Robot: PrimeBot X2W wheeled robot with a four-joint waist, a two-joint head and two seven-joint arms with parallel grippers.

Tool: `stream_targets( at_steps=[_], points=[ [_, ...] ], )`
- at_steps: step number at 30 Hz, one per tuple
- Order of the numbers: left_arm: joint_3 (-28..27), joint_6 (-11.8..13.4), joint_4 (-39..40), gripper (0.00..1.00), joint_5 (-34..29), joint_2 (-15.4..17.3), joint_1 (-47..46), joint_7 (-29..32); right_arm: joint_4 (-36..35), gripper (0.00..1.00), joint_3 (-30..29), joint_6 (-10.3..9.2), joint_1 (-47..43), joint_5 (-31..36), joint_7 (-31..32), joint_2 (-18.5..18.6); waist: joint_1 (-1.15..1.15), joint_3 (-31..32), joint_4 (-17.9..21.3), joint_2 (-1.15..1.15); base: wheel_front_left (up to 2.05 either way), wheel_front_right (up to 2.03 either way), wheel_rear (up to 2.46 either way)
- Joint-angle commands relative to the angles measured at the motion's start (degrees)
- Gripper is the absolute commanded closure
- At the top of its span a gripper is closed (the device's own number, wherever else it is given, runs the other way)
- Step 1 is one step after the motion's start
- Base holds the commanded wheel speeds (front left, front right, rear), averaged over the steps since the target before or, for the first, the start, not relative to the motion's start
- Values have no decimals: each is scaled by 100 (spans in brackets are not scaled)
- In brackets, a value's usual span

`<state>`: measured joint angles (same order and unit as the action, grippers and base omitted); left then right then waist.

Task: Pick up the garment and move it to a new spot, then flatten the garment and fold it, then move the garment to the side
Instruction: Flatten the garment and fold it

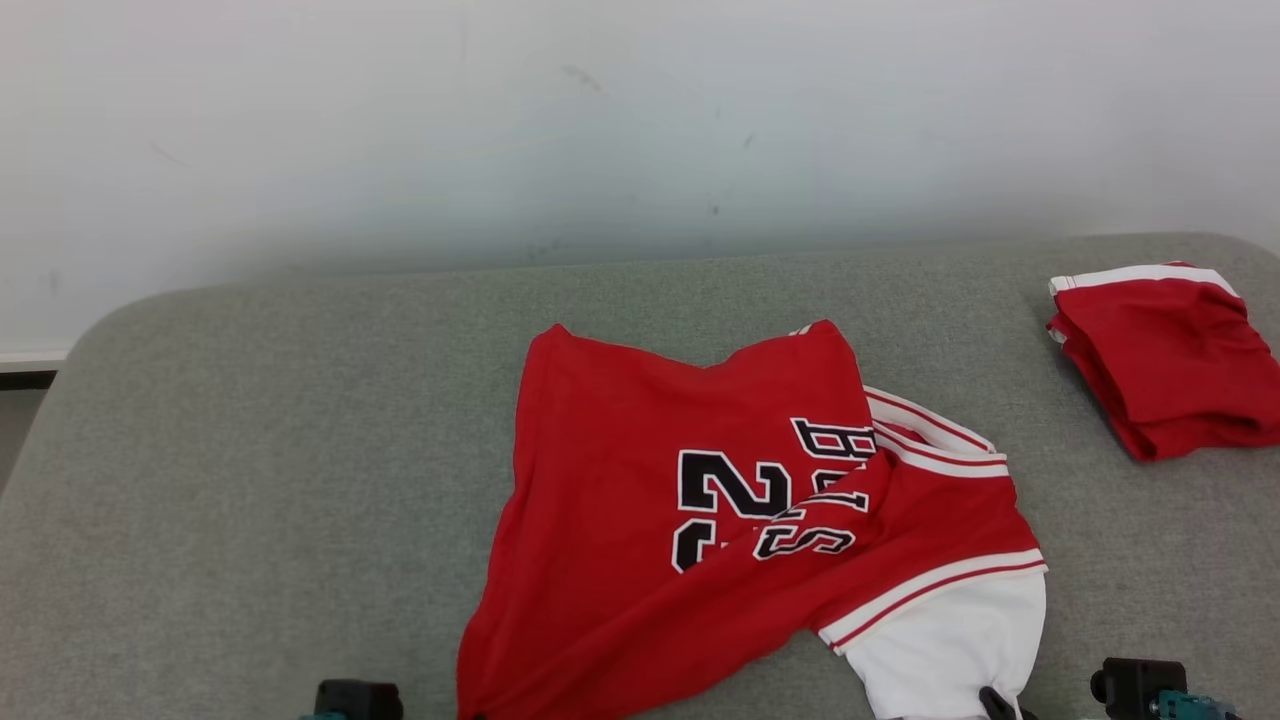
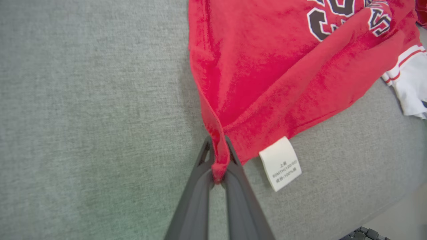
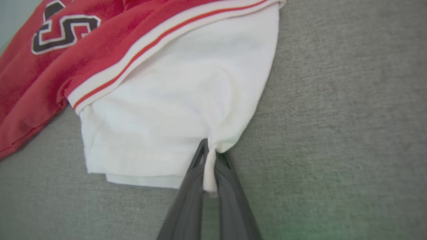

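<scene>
The red jersey-style garment (image 1: 650,480) with black-and-white lettering and a white sleeve lies crumpled on the middle of the grey fabric-covered desk (image 1: 250,450), toward its near side, and is pinched at two near points. The left end effector (image 2: 217,140) has its two dark fingers closed narrow on a bunched red corner of the hem. A white rectangular care label (image 2: 280,163) lies flat just beside that grip. The right end effector (image 3: 210,150) is likewise closed tight, holding a gathered fold at the lower edge of the white sleeve (image 3: 173,110).

From these grips the cloth spreads away across the desk. Its far red edge is rumpled and peaked, and the striped white-and-red trim is folded over on the right.

To the garment's left, bare grey surface runs out to the desk's rounded far-left corner. A bare band lies between the garment and the desk's far edge, which meets a white wall (image 1: 600,120). On the right, a folded red cloth with white trim (image 1: 1165,355) sits near the far-right edge, well apart from the garment. The left wrist view catches the desk's near edge close by the left grip.
</scene>
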<state>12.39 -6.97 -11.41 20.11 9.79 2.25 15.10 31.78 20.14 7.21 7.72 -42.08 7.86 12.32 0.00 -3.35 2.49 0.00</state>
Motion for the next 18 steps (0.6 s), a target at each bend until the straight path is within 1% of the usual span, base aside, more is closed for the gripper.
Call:
stream_targets(
  at_steps=[1, 3, 7, 10, 13, 14, 18],
  points=[
    [-14, 3, -22, 100, 62, 64, -38, -83, 57, 100, 160, 47, -220, -46, 4, -79, 0, 48, -16, 0, 0, 0, 0],
    [-11, 2, -29, 100, 72, 69, -28, -101, -14, 100, 158, 44, -212, -97, -78, -35, 0, 67, -22, 0, 0, 0, 0],
    [-37, 13, 9, 100, 89, 112, -1, -220, -420, 100, 95, 33, -190, -400, -437, 191, 0, 152, -48, 0, 0, 0, 0],
    [-67, 24, 80, 100, 112, 108, -27, -349, -810, 100, 83, 33, -173, -674, -675, 265, 0, 163, -50, 0, 0, 0, 0],
    [-109, 12, 199, 100, 149, 134, -191, -513, -1232, 100, 60, 33, -75, -939, -920, 395, 0, 127, -49, 0, 0, 0, 0],
    [-109, 12, 199, 100, 149, 134, -191, -513, -1232, 100, 60, 33, -75, -939, -920, 395, 0, 127, -49, 0, 0, 0, 0],
    [-208, 4, 304, 100, 172, 265, -575, -535, -1694, 100, 68, 33, 268, -1213, -1164, 572, 0, -29, -23, 0, 0, 0, 0]
  ],
)
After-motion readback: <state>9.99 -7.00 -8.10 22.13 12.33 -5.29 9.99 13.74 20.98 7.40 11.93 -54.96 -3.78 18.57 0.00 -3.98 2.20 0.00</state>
